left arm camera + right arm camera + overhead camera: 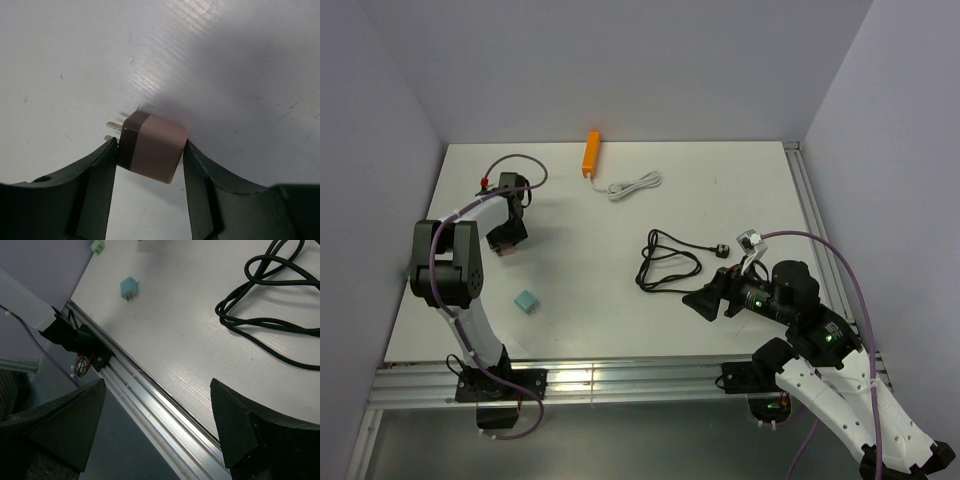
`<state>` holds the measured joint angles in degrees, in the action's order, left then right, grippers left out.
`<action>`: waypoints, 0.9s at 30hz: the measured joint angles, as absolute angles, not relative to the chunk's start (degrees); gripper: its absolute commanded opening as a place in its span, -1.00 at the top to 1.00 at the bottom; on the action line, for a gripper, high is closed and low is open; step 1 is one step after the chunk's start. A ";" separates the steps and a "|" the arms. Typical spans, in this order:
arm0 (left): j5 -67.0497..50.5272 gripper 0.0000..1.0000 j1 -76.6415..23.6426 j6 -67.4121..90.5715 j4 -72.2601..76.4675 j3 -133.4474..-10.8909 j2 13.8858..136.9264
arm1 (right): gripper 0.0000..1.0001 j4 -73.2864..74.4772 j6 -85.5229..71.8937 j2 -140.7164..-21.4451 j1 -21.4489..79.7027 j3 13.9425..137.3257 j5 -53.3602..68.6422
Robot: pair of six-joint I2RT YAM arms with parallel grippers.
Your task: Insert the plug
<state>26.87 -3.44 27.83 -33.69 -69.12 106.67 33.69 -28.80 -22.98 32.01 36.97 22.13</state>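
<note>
From above, I see my left gripper (507, 242) down on the table (740, 200) at the left, well apart from the orange strip (591, 153) at the far edge. My right gripper (703, 303) hangs high above the table, near the black cable (665, 268).

Left wrist: both fingers (90, 190) press the sides of the pink plug (155, 147), which lies on the table with its prongs pointing left.

Right wrist: the jaws are spread wide with nothing between them, and a teal plug (129, 288) lies beyond.
</note>
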 measured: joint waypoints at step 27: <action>13.98 0.99 -34.85 70.48 -42.74 -63.75 61.82 | -0.52 16.19 -37.78 -31.51 40.42 34.35 16.16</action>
